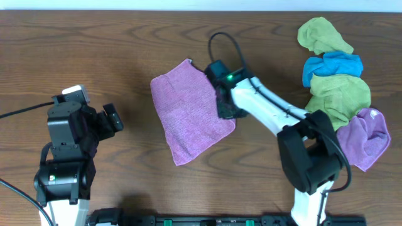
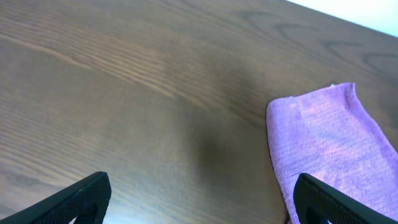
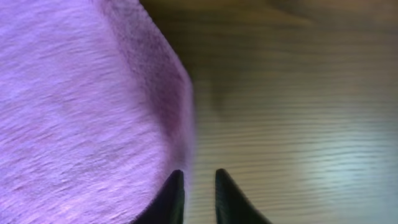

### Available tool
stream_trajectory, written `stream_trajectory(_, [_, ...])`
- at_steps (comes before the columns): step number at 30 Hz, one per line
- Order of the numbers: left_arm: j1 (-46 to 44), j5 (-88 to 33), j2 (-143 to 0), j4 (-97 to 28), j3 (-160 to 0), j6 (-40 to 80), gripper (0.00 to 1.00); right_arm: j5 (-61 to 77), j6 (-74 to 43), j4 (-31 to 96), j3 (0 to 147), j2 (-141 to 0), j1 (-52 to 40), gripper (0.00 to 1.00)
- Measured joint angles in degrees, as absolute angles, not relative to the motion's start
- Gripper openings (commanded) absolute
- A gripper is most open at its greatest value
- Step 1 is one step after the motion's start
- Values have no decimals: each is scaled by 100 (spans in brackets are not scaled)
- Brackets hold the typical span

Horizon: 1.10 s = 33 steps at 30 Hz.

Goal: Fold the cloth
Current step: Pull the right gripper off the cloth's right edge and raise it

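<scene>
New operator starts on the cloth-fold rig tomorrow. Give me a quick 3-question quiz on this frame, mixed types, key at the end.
1. True or false: the left gripper is touching the mauve cloth.
2. The right gripper is: A touching the left gripper; B at the mauve cloth's edge; C out of view.
3. Fill in: the left gripper's jaws stand ___.
Key: 1 false; 2 B; 3 open.

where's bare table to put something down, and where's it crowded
Bare: between the left arm and the cloth; the far strip between the cloth and the cloth pile; the near strip in front of the cloth. Crowded: the right edge, and around the right gripper at the cloth's edge.
</scene>
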<state>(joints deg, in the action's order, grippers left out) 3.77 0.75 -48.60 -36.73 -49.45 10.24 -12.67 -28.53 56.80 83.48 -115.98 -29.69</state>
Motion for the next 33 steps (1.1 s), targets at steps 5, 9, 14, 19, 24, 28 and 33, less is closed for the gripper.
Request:
stream_trajectory(5, [377, 21, -4860, -4014, -4947, 1024, 95, -1251, -3111, 5776, 8348, -11598, -2609, 62])
stream_trajectory(9, [377, -16, -4860, -4228, -4947, 1050, 95, -856, -2971, 5651, 8348, -11598, -2604, 66])
stream_trajectory(14, [377, -657, -4864, -4434, -4969, 1221, 95, -156, -2545, 5463, 8348, -11550, -2602, 68])
stream_trajectory(19, [377, -1197, -5116, -5502, -5721, 1747, 95, 180, -2062, 5481, 8348, -11207, -2427, 70])
stream_trajectory(24, [377, -2290, -5450, -5841, -6272, 2128, 95, 591, -1761, 5459, 8348, -11050, -1885, 68])
stream_trajectory(28, [377, -3273, -5765, -5946, -5972, 2333, 95, 1013, -1531, 5465, 8348, -11030, -1343, 67])
stream_trajectory(33, [377, -3940, -5784, -5747, -5223, 2447, 95, 1234, -1376, 5461, 8348, -10822, -1055, 67])
